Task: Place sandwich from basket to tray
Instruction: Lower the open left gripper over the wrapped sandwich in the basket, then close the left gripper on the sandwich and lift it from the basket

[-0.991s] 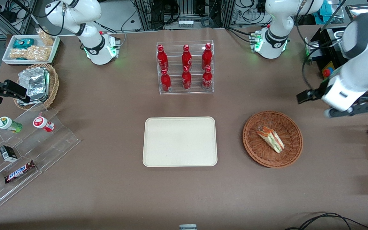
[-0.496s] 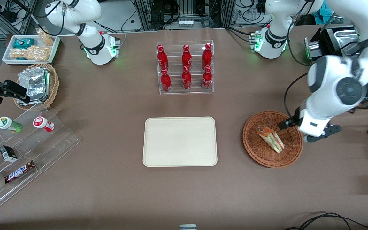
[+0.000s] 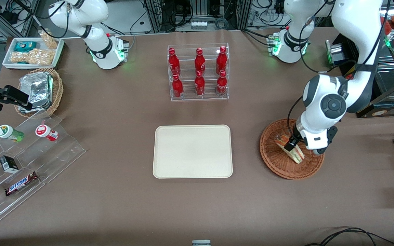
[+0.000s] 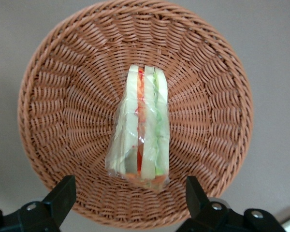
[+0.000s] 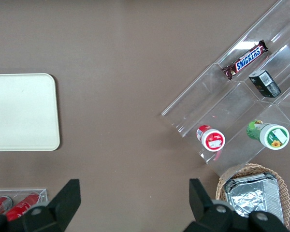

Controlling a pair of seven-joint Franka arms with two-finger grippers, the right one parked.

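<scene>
The wrapped triangular sandwich (image 3: 299, 156) lies in the middle of the reddish-brown wicker basket (image 3: 275, 161), toward the working arm's end of the table. In the left wrist view the sandwich (image 4: 142, 130) shows pale bread with red and green layers inside the basket (image 4: 53, 96). My left gripper (image 3: 294, 145) hangs over the basket, above the sandwich, and hides part of it. It is open and empty (image 4: 128, 198), its jaws standing wide apart on either side of the sandwich's broad end, clear of it. The cream tray (image 3: 192, 151) lies bare beside the basket, mid-table.
A clear rack of red bottles (image 3: 198, 72) stands farther from the front camera than the tray. Toward the parked arm's end are a clear stepped stand with snacks (image 3: 22, 160), a tan basket of foil packets (image 3: 39, 90) and a white tray of snack bags (image 3: 33, 53).
My left arm has swung in from the table's edge and come down over the basket. The gripper now hangs above the sandwich. The sandwich has not moved.
</scene>
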